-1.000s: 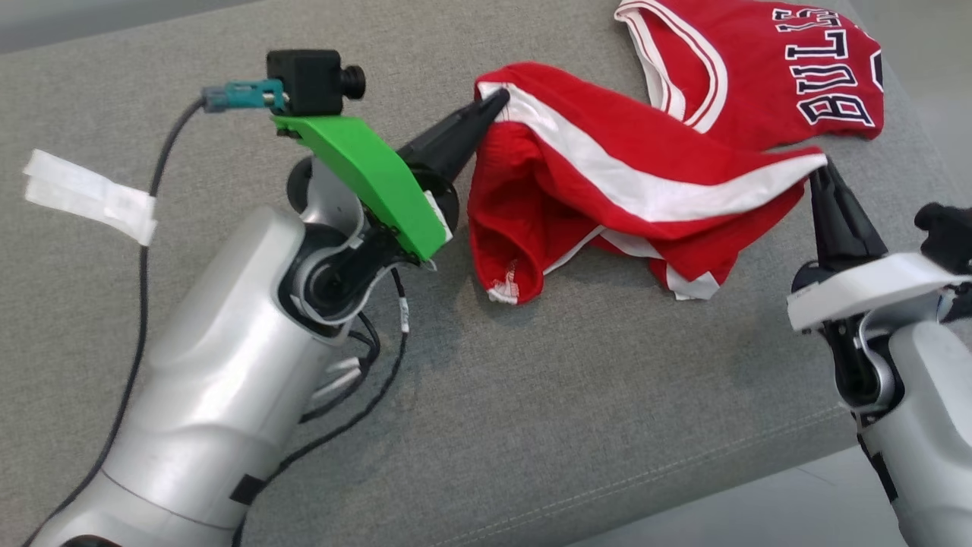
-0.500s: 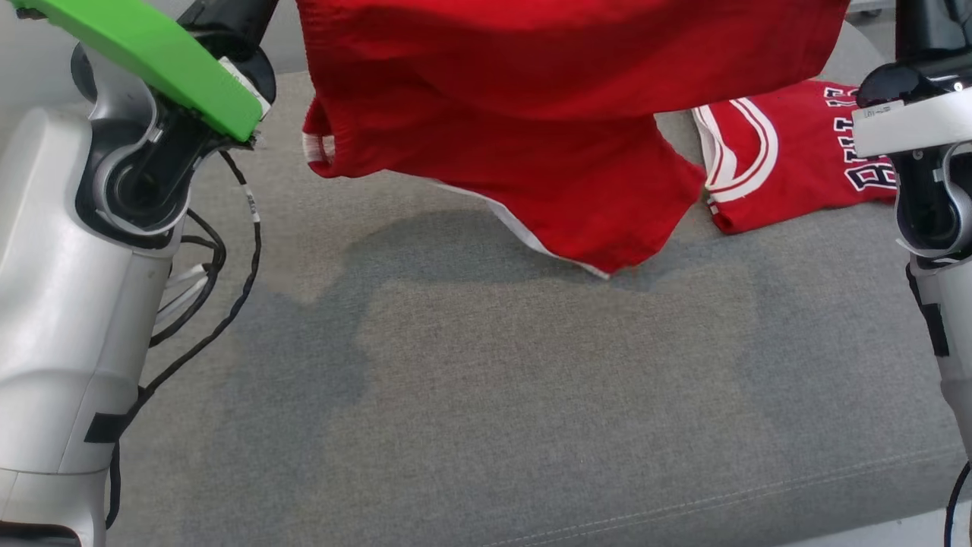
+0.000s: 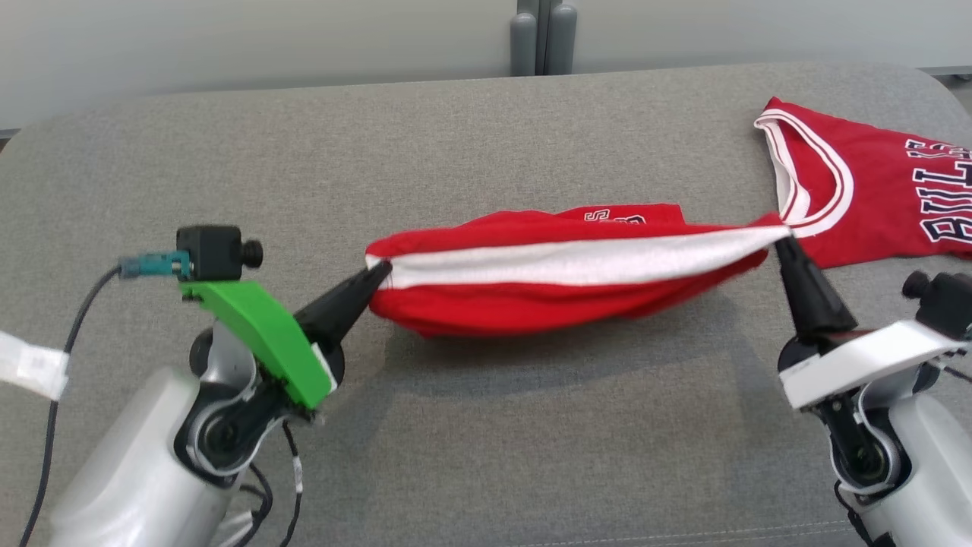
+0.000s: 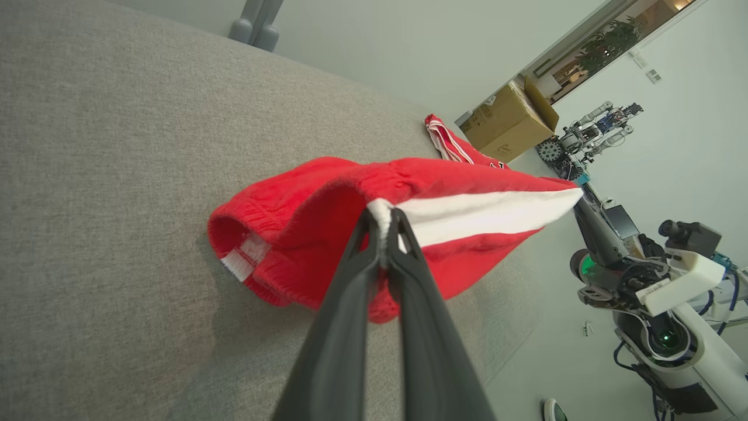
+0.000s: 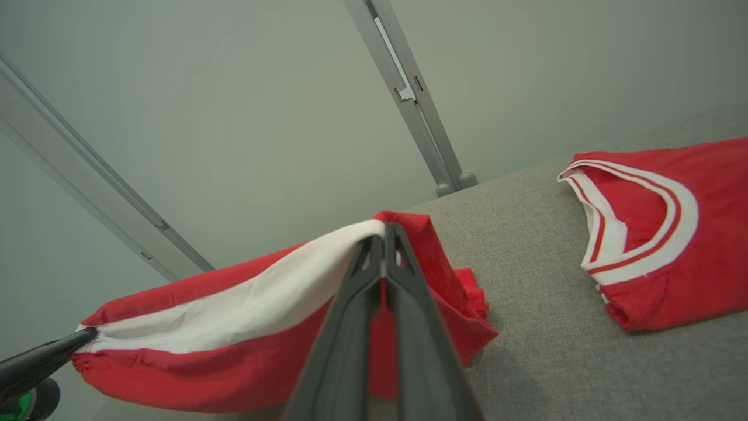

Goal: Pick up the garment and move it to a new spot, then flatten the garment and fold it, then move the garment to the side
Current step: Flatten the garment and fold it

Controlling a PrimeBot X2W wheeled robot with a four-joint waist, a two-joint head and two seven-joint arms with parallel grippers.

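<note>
Head view gives me the grey cushion (image 3: 486, 456), red shorts (image 3: 547, 304) stretched taut over its middle, a red jersey (image 3: 873, 205) at its far right corner, and my left gripper (image 3: 376, 273) and right gripper (image 3: 782, 245) each pinched onto a stripe end

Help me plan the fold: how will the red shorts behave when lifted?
Likely floppy: the red shorts droop below the white stripe stretched between the jaws. Probably light, since two small pinches hold them. They may bunch when released.
</note>
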